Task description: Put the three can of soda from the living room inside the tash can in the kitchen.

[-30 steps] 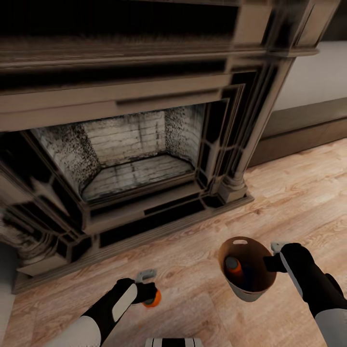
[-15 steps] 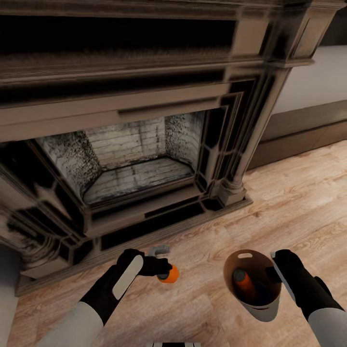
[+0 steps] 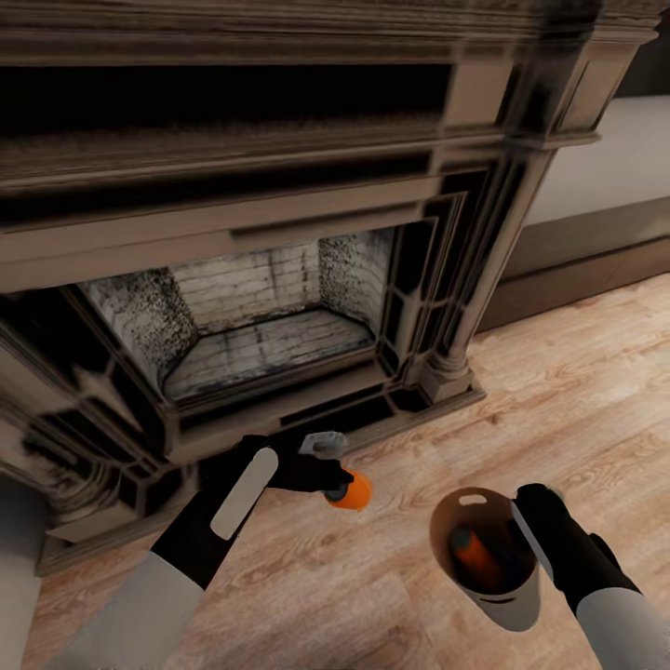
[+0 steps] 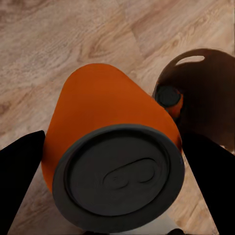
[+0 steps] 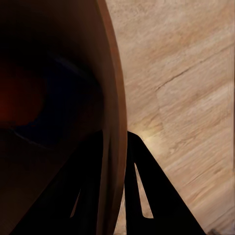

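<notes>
My left gripper (image 3: 337, 476) is shut on an orange can of soda (image 3: 352, 490) and holds it above the plank floor, left of the tash can (image 3: 445, 530). In the left wrist view the can (image 4: 105, 110) is large between the black fingers (image 4: 19, 183), grey top toward the camera, with the copper-brown bin (image 4: 210, 88) beyond it. My right gripper (image 3: 523, 526) is shut on the bin's rim, one finger inside and one outside (image 5: 147, 196). A second orange can (image 3: 475, 556) stands in the bin, with a dark bluish shape (image 5: 63, 103) beside it.
The dark carved fireplace (image 3: 279, 307) with its pale brick firebox rises right ahead, its base step (image 3: 316, 437) just beyond the left gripper. Light wood floor (image 3: 577, 391) stretches to the right. A dark skirting and grey wall (image 3: 596, 233) stand at the right.
My left arm has carried the orange can up and to the right, nearer the bin. The right arm with the bin has sunk slightly in the view. The view has shifted a little.
</notes>
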Motion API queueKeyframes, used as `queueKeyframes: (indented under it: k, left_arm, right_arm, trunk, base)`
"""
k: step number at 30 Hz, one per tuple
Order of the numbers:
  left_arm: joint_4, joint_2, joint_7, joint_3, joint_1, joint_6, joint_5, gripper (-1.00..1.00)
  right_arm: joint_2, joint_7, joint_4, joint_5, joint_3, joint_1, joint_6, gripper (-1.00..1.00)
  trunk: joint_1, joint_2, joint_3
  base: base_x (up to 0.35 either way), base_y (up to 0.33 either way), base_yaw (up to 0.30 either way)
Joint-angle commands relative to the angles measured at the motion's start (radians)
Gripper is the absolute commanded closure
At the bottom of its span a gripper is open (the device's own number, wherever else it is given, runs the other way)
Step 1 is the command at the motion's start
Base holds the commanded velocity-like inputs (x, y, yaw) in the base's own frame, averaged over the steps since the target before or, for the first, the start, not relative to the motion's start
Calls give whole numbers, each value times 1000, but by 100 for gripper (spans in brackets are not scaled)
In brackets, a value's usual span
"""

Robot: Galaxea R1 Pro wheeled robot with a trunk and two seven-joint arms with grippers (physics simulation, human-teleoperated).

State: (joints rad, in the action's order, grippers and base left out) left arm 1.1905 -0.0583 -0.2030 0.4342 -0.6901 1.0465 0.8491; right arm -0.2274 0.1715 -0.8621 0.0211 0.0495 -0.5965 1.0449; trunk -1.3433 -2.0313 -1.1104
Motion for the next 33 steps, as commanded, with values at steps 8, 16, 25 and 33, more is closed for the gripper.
queueKeyframes:
  k: [8,16,25,33]
  left_arm:
    - [21,-23,0,4,-30,1,86,100]
    - [22,-56,5,8,-34,1,98,100]
    - [18,-70,10,10,-35,1,100,100]
    - [12,-71,10,13,-34,1,100,100]
  right_arm:
    - [35,66,40,25,0,-19,2,100]
    - [85,75,44,26,1,-23,2,100]
    - [147,76,46,27,47,-45,2,100]
    - [188,75,46,26,67,-63,2,100]
  trunk:
    - [31,56,25]
    - [61,112,50]
    - [96,175,78]
    - [127,231,104]
  base:
    - [0,0,0]
    - [0,0,0]
    - [0,0,0]
    - [0,0,0]
